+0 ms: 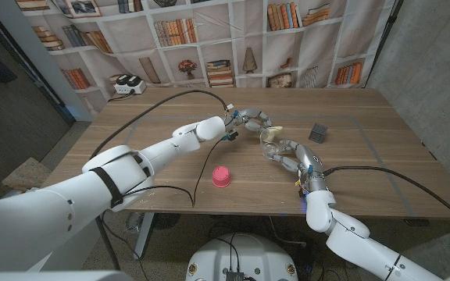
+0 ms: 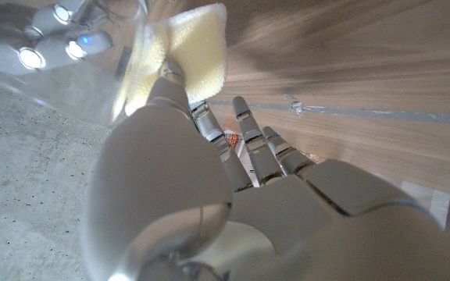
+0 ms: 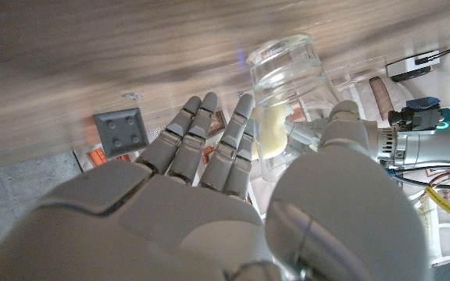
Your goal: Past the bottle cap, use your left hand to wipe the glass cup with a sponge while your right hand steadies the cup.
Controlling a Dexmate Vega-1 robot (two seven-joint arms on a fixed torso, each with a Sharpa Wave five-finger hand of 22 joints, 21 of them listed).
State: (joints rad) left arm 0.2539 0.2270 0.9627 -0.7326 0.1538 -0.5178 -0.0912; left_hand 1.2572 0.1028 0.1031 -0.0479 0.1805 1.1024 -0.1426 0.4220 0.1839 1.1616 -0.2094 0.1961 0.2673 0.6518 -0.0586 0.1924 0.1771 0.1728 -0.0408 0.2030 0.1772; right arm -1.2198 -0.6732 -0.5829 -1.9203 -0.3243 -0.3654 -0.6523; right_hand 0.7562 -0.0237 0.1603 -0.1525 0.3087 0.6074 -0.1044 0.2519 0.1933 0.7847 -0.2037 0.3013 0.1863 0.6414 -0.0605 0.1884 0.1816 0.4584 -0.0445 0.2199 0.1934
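Cup point(image 1: 271, 141) gripped by right hand point(image 1: 287, 153), left hand point(image 1: 250, 121) pressing sponge point(image 1: 275, 129); cap point(image 1: 222, 176) nearer.

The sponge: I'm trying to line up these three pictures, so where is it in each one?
Head view: the sponge is a pale bit past the middle, at the glass cup.
Left wrist view: top middle, pinched by the left hand against the glass.
Right wrist view: right of middle, pale yellow seen through the glass, beside the right hand.
Shared landmark: the glass cup.
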